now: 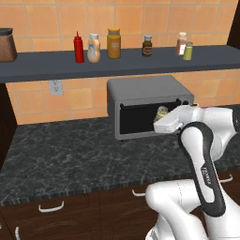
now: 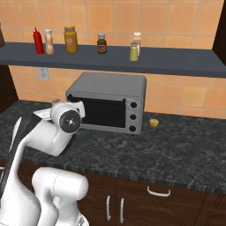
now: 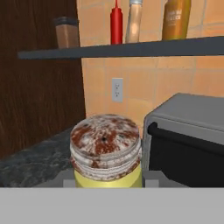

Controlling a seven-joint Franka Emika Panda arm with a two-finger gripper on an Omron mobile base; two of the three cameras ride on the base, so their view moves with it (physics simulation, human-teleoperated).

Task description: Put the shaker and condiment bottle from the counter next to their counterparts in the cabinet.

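One shelf [image 1: 47, 65] runs along the tiled wall w/ red bottle [image 1: 78, 48] & peach bottle [image 1: 93, 48] side by side. Toaster oven [image 1: 145, 101] sits on counter [image 1: 61, 159] below. Gripper [image 1: 161, 117] fingers closed on shaker [image 3: 106, 151], held up in front of oven door.

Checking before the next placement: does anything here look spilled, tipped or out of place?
Nothing spilled or tipped. The shelf bottles stand upright. One oddity: a small yellow object lies loose on the counter right of the toaster oven. The shaker sits upright in the jaws.
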